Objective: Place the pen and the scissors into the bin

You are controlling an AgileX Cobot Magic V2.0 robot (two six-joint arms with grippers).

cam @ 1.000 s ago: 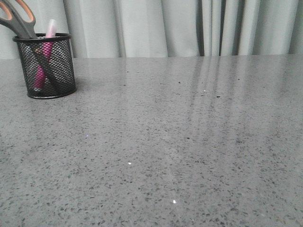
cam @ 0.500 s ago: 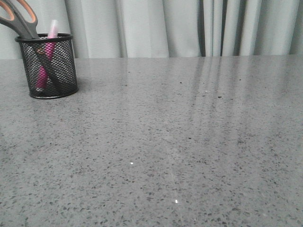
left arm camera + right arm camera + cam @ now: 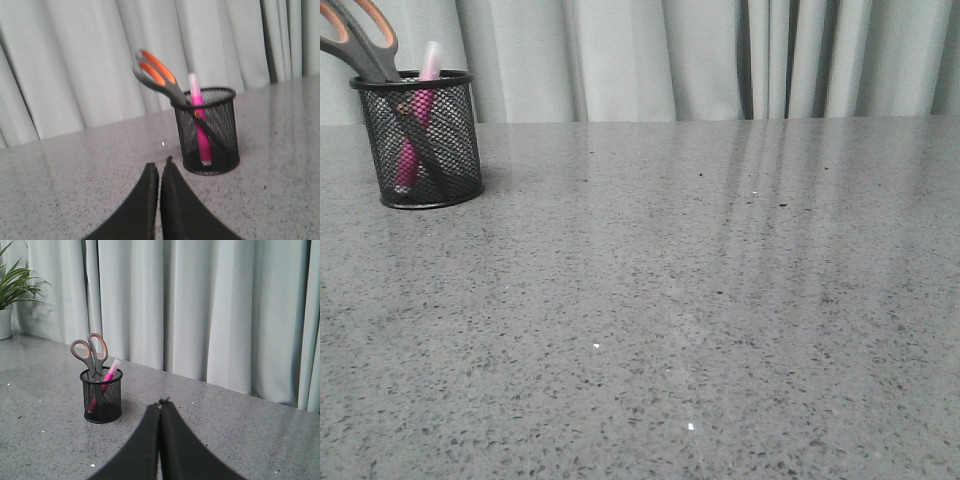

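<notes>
The black mesh bin (image 3: 418, 140) stands at the table's far left. Inside it stands the pink pen (image 3: 417, 125), its pale cap above the rim. The scissors (image 3: 365, 40) lean in the bin too, blades down and orange-lined loops sticking out. The left wrist view has the bin (image 3: 206, 130), the pen (image 3: 198, 117) and the scissors (image 3: 159, 77) just beyond my left gripper (image 3: 160, 165), which is shut on nothing. My right gripper (image 3: 161, 405) is shut and empty, well away from the bin (image 3: 102, 396), the pen (image 3: 106, 377) and the scissors (image 3: 91, 354). Neither gripper shows in the front view.
Grey speckled table (image 3: 700, 300) runs wide in front of pale curtains (image 3: 720, 55). A potted plant (image 3: 10, 290) stands at the table's far corner in the right wrist view.
The front view shifts by a few pixels between frames; the bin, pen and scissors keep their places.
</notes>
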